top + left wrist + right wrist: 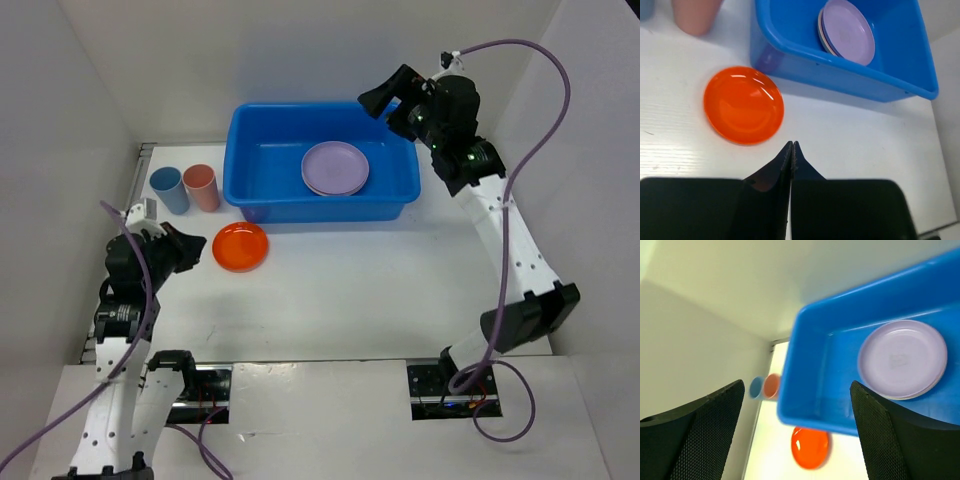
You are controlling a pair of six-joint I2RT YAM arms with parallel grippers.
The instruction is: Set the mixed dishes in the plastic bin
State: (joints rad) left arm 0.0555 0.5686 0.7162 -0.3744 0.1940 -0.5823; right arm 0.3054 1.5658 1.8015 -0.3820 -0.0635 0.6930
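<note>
The blue plastic bin [262, 192] stands at the back middle and holds a stack of plates with the lavender plate [335, 166] on top. The orange plate [240, 246] lies on the table just in front of the bin's left corner. The blue cup [169, 189] and salmon-pink cup [201, 186] stand left of the bin. My left gripper [203, 246] is shut and empty, just left of the orange plate [743, 105]. My right gripper [372, 103] is open and empty, raised above the bin's back right corner. The bin [805, 385] and lavender plate [902, 358] show below it.
White walls close in the table on the left, back and right. The table's near edge carries both arm bases. A purple cable loops above the right arm [525, 270].
</note>
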